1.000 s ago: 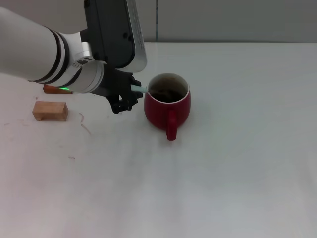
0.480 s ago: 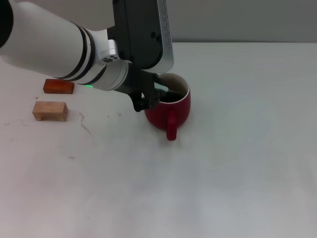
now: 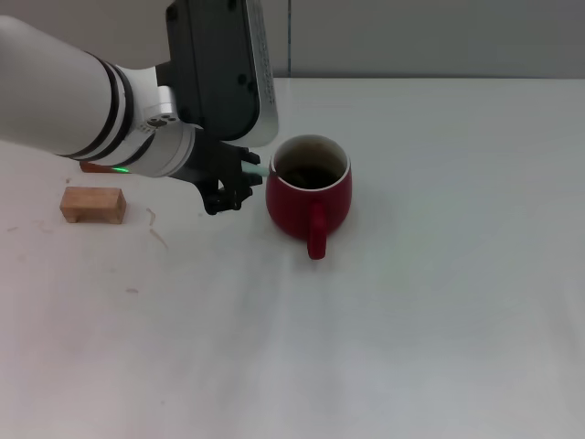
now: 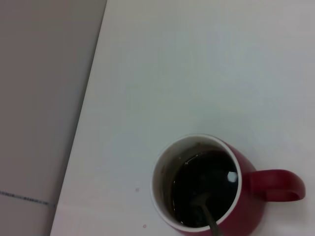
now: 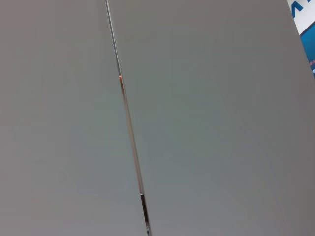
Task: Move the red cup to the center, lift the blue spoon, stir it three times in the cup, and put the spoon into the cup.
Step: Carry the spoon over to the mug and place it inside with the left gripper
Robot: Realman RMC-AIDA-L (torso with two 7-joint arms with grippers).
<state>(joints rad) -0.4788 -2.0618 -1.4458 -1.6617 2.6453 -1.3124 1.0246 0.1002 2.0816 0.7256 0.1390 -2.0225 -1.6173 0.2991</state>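
Observation:
The red cup (image 3: pixel 309 199) stands upright near the middle of the white table, handle toward me, with dark liquid inside. It also shows in the left wrist view (image 4: pixel 206 189). My left gripper (image 3: pixel 234 186) is just left of the cup's rim, shut on the blue spoon (image 3: pixel 260 170). Only a short piece of the pale handle shows between the fingers and the rim. The spoon's grey metal neck (image 4: pixel 210 220) dips into the dark liquid. The right gripper is out of view; its wrist camera shows a grey wall and the edge of a blue-and-white sign.
A pale wooden block (image 3: pixel 91 204) lies at the left of the table. A red-brown block (image 3: pixel 90 166) behind it is mostly hidden by my left arm. The table's back edge meets a grey wall (image 3: pixel 411 37).
My left gripper swung right over the cup's rim half a second ago, then came back left to about where it was a second ago, the spoon staying in the cup. The cup has not moved.

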